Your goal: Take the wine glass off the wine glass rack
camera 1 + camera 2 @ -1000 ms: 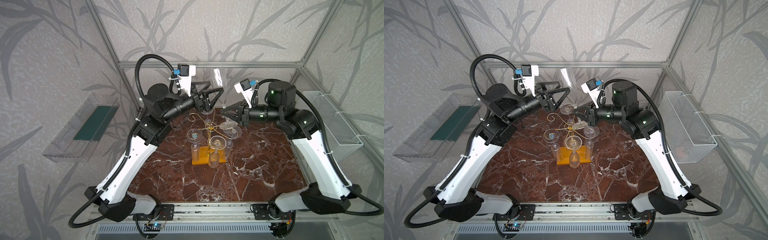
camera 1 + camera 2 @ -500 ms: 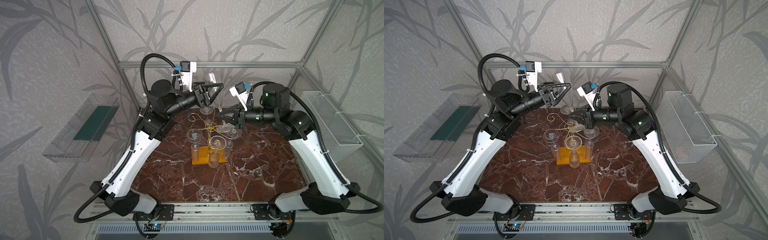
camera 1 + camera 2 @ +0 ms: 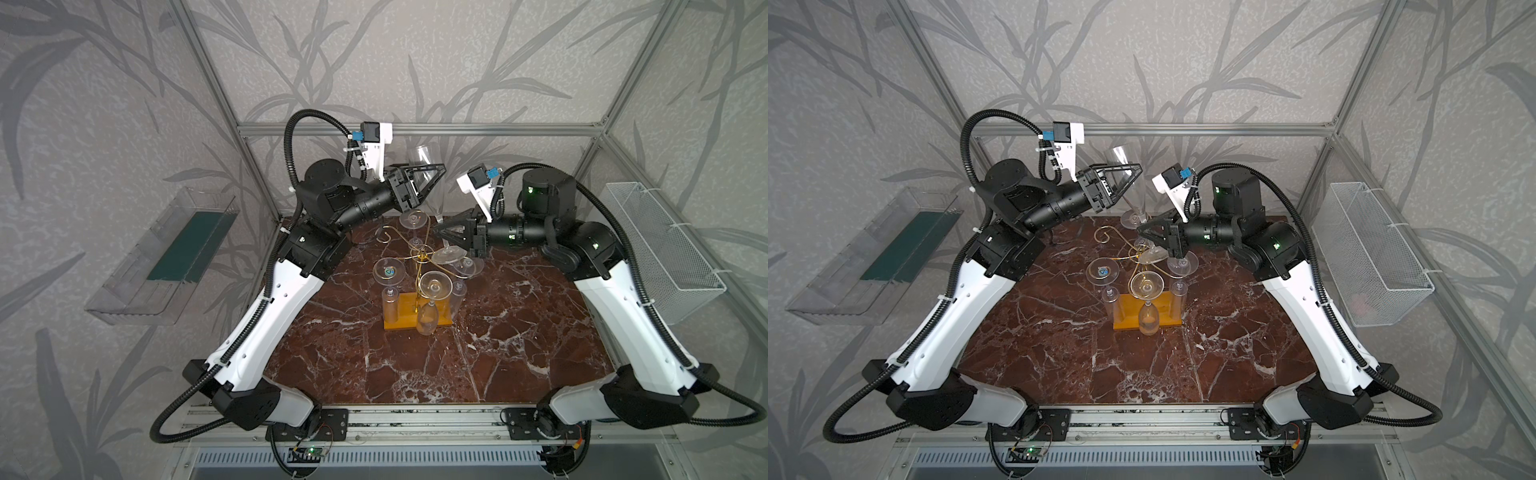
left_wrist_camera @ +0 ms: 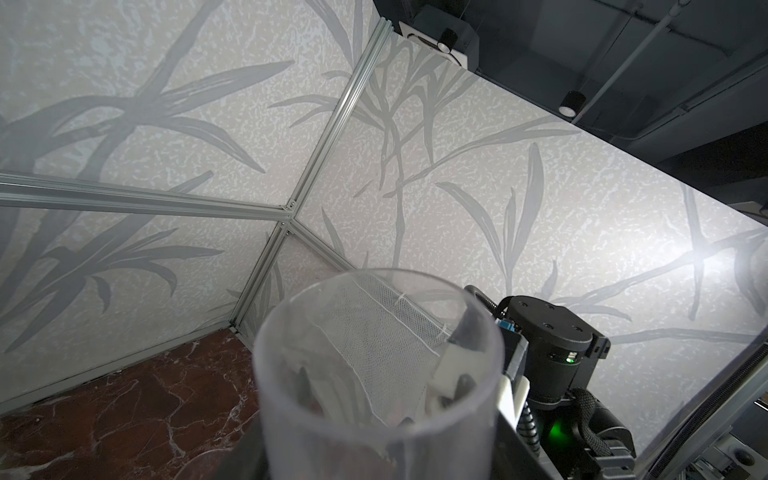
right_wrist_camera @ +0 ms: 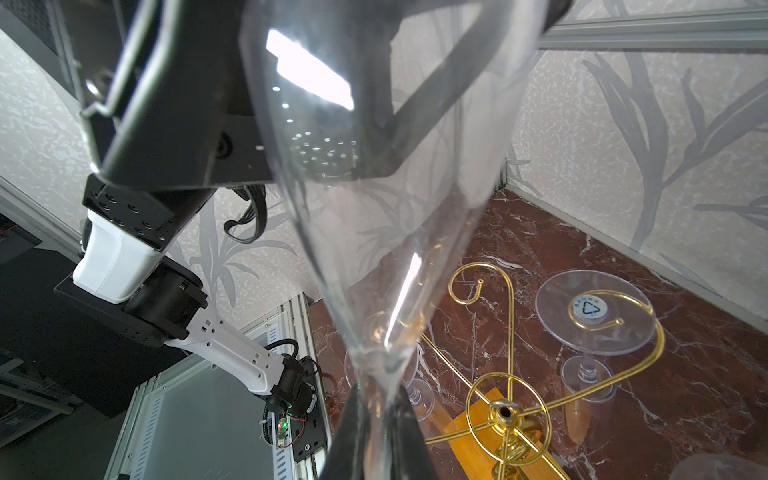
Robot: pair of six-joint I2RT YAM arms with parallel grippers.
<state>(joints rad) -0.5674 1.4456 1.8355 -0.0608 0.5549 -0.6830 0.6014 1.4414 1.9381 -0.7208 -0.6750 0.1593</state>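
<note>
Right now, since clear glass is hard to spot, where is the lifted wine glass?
In both top views the wine glass stands rim up at back centre, behind the wine glass rack, bowl inside the left gripper, stem in the right gripper.

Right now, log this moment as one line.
right claw: shut on stem of clear flute wine glass | left claw: around its bowl, contact unclear | gold wire rack: other glasses hanging

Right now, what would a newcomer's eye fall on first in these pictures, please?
The clear champagne flute, held rim-up above the far edge of the marble table: the right pincer is shut on its stem while the left pincer straddles its bowl. Just in front, the gold wine glass rack on its orange base carries more glasses hanging upside down.
</note>
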